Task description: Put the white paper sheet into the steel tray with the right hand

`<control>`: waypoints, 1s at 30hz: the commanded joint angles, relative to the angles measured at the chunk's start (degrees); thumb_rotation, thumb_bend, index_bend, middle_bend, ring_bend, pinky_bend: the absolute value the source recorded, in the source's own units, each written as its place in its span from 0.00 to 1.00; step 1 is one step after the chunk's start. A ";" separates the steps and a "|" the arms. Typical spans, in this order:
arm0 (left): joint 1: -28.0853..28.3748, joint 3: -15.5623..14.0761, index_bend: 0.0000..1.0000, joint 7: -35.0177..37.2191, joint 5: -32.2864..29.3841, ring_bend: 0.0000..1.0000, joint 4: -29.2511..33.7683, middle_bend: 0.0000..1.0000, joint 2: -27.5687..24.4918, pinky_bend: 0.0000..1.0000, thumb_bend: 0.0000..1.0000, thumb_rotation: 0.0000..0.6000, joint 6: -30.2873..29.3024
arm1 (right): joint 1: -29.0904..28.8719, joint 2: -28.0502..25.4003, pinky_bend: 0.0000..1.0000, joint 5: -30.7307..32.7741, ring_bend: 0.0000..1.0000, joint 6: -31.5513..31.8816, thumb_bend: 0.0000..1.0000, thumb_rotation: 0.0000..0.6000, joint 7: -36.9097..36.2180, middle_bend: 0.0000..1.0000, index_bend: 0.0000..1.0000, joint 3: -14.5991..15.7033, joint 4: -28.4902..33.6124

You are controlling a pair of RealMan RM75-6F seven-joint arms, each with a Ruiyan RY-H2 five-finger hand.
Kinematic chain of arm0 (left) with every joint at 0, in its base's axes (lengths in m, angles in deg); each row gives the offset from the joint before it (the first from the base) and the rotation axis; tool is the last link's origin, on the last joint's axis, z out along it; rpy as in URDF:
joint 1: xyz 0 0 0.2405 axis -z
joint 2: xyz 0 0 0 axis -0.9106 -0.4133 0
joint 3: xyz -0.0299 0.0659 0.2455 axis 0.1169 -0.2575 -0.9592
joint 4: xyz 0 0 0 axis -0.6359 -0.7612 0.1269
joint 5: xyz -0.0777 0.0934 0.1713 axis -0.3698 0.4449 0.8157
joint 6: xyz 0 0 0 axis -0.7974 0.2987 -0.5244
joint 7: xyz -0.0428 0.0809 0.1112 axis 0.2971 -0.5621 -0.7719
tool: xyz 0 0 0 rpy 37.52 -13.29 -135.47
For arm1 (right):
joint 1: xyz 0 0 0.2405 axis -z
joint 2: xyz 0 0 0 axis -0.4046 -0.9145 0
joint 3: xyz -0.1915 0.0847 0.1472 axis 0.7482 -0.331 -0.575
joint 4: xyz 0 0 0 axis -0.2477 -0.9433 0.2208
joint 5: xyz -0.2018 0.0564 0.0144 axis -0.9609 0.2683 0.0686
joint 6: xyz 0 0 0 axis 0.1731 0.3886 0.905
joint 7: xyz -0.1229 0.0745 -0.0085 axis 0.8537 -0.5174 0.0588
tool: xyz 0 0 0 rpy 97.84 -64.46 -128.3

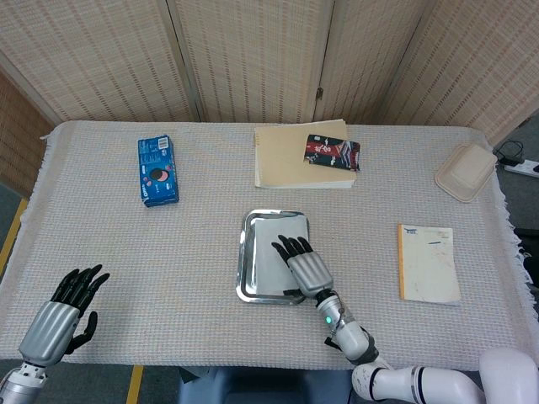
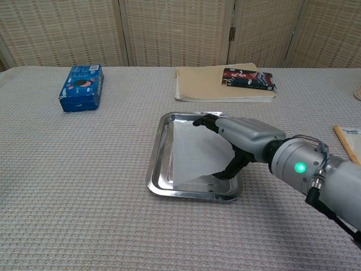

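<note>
- The right hand [image 2: 242, 138] reaches over the near right part of the tray [image 2: 159, 148], back upward, fingers stretched flat toward the far left, the thumb curled underneath.
- It appears to pinch the near right part of the paper sheet [image 2: 197, 152] between thumb and fingers; the contact itself is hidden under the palm, so the grasp is likely but not plain.
- In the head view the same right hand [image 1: 306, 267] covers the tray's [image 1: 246, 269] near right corner, with its forearm running off toward the table's near edge.
- The paper sheet [image 1: 274, 244] lies inside the tray, its far part flat on the steel floor; its near right part is lifted, and a slanted near edge shows above the tray bottom.
- The left hand [image 1: 61, 318] hangs at the near left corner of the table, well away from the tray, fingers spread and holding nothing.
- A blue box [image 1: 157, 171] lies far left; a tan folder [image 1: 290, 160] lies beyond the tray.
</note>
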 commanded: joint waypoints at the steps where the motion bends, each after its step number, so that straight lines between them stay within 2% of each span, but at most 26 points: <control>1: -0.02 0.05 0.00 0.03 -0.14 0.00 -0.01 0.00 -0.02 0.00 0.74 1.00 0.02 | -6.27 -3.52 0.00 12.59 0.00 -3.35 0.33 1.00 8.50 0.00 0.00 -2.19 4.93; 4: 0.02 0.03 0.00 -0.07 -0.24 0.00 0.01 0.00 -0.06 0.00 0.74 1.00 0.23 | -9.18 -3.89 0.00 18.48 0.00 -2.67 0.31 1.00 11.20 0.00 0.00 -2.16 6.00; 9: -0.04 0.08 0.00 -0.12 -0.12 0.00 0.02 0.00 -0.07 0.00 0.74 1.00 -0.01 | -12.32 -5.21 0.00 23.62 0.00 -2.18 0.31 1.00 12.49 0.00 0.00 -1.54 8.01; 15: 0.03 0.10 0.00 -0.43 -0.25 0.00 -0.12 0.00 0.01 0.00 0.74 1.00 0.26 | -17.48 -9.27 0.00 33.86 0.00 -4.63 0.30 1.00 12.42 0.00 0.00 -2.32 10.14; 19: 0.11 0.14 0.00 -0.94 -0.49 0.00 -0.07 0.00 0.15 0.00 0.74 1.00 0.68 | -21.65 -11.04 0.00 40.72 0.00 -6.88 0.29 1.00 12.63 0.00 0.00 -1.09 9.56; 24: 0.11 0.18 0.00 -1.09 -0.57 0.00 -0.07 0.00 0.20 0.00 0.74 1.00 0.72 | -23.51 -9.89 0.00 39.21 0.00 -5.80 0.28 1.00 10.69 0.00 0.00 0.51 7.95; 27: 0.13 0.20 0.00 -1.03 -0.73 0.00 -0.02 0.00 0.13 0.00 0.74 1.00 0.83 | -25.09 -10.34 0.00 41.12 0.00 -7.14 0.27 1.00 9.91 0.00 0.00 1.80 7.39; 30: 0.10 0.19 0.00 -0.89 -0.55 0.00 0.01 0.00 0.08 0.00 0.74 1.00 0.61 | -24.76 -10.95 0.00 39.84 0.00 -7.93 0.27 1.00 6.60 0.00 0.00 1.18 7.95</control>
